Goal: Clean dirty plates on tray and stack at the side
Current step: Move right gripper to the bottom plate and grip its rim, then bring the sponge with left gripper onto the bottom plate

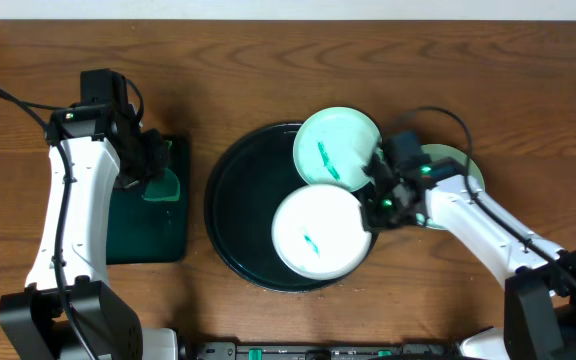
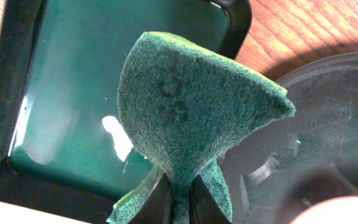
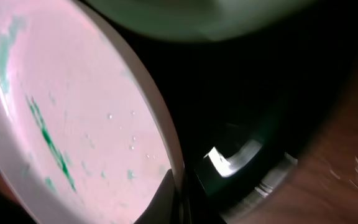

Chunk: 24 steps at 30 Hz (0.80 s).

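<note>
Arms extended: left gripper [image 2: 178,194] clamped on scouring pad [image 2: 191,106] above green tray [image 2: 61,93]; right gripper [image 3: 182,200] pinching plate [image 3: 73,112] rim at black tray [image 1: 230,190].

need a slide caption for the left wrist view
Left gripper pinches a curled green scouring pad over the dark green tray, round black tray at right.

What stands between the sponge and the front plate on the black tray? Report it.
Nothing visible: only the black tray's low rim and bare floor lie between the sponge and the front plate.
</note>
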Available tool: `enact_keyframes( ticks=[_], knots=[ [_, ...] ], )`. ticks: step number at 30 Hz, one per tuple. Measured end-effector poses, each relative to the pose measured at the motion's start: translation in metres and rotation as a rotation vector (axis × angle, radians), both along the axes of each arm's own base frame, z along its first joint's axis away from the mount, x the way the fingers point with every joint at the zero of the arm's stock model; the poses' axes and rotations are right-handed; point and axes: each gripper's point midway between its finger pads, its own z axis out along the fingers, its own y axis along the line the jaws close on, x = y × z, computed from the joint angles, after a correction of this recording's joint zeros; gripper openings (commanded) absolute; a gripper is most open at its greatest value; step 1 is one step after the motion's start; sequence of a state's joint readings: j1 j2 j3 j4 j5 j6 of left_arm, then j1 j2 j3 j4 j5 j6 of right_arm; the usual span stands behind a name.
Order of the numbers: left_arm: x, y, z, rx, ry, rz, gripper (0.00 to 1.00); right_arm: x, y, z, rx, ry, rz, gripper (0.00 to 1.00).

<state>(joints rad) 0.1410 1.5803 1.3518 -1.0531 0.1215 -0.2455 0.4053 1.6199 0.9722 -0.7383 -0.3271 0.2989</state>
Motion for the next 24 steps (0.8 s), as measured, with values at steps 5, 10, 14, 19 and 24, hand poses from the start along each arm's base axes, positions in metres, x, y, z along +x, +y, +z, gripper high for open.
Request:
enact_keyframes(
  ticks=[5, 10, 14, 19, 24],
  knots=[
    [0.0, 0.0, 0.0, -0.002, 0.0, 0.01, 0.07, 0.023, 0.039, 0.007, 0.064, -0.089, -0.079, 0.01],
    [0.001, 0.0, 0.0, -0.003, -0.003, 0.016, 0.07, 0.013, 0.059, -0.03, 0.007, 0.043, -0.099, 0.01],
    [0.001, -0.003, 0.0, -0.003, -0.002, 0.011, 0.07, 0.012, 0.066, -0.038, -0.041, 0.088, -0.094, 0.01],
    [0.003, -0.028, 0.0, -0.013, 0.0, -0.013, 0.07, 0.015, 0.07, -0.035, -0.048, 0.074, -0.105, 0.01],
    [-0.003, -0.083, -0.005, -0.036, 0.017, -0.085, 0.07, 0.015, 0.069, -0.039, -0.054, 0.085, -0.118, 0.01]
  ],
)
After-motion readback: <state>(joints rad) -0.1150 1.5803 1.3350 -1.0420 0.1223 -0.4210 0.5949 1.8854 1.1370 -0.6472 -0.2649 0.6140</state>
